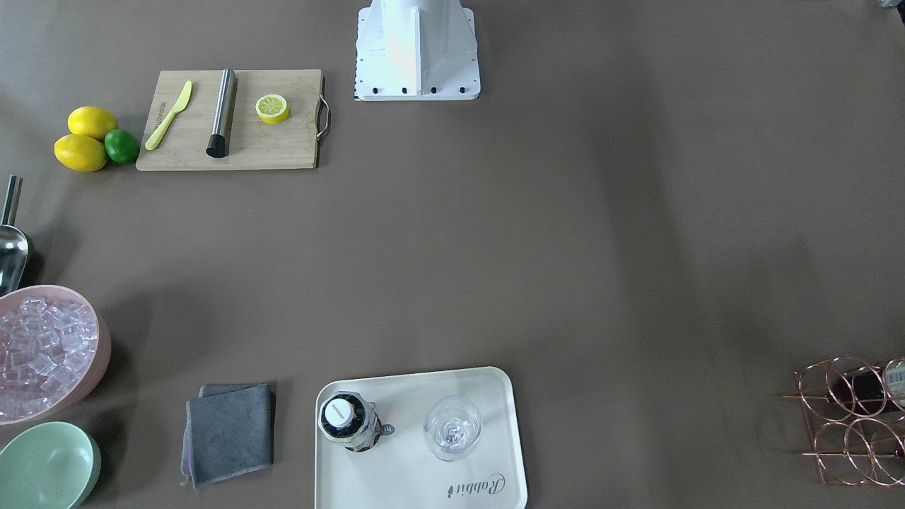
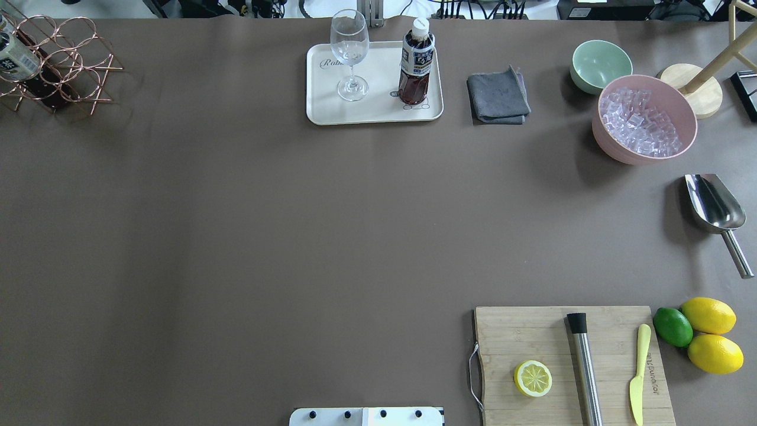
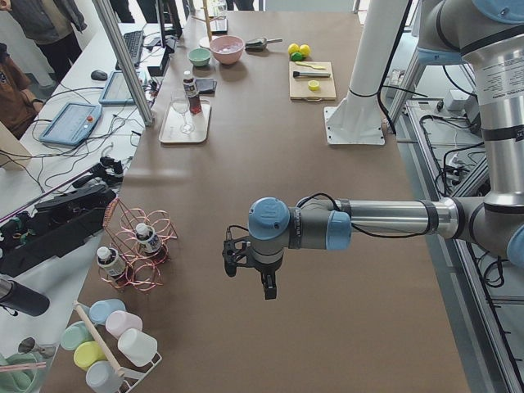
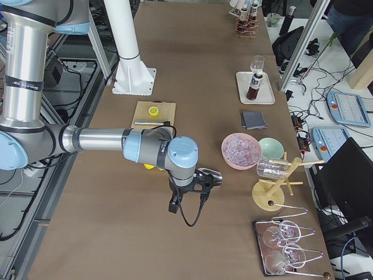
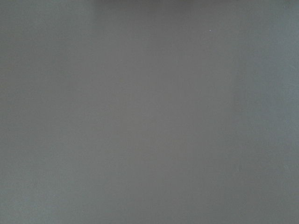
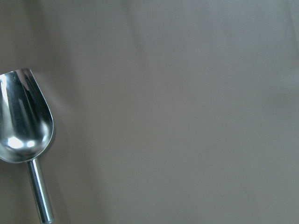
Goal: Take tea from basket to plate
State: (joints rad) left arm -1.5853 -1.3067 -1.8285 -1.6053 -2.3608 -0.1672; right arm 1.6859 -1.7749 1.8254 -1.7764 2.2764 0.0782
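Tea (image 2: 416, 65) upright on plate (image 2: 378, 115), prob. done; left end effector (image 3: 250, 266), right end effector (image 4: 187, 201) both well apart, jaws wide open.

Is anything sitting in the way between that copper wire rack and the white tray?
Nothing visible stands between the basket and the plate. One tea bottle already stands upright on the plate, beside the wine glass.

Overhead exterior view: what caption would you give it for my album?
Tea bottle standing upright beside a stemmed glass on the cream tray; another bottle lies in the copper basket.
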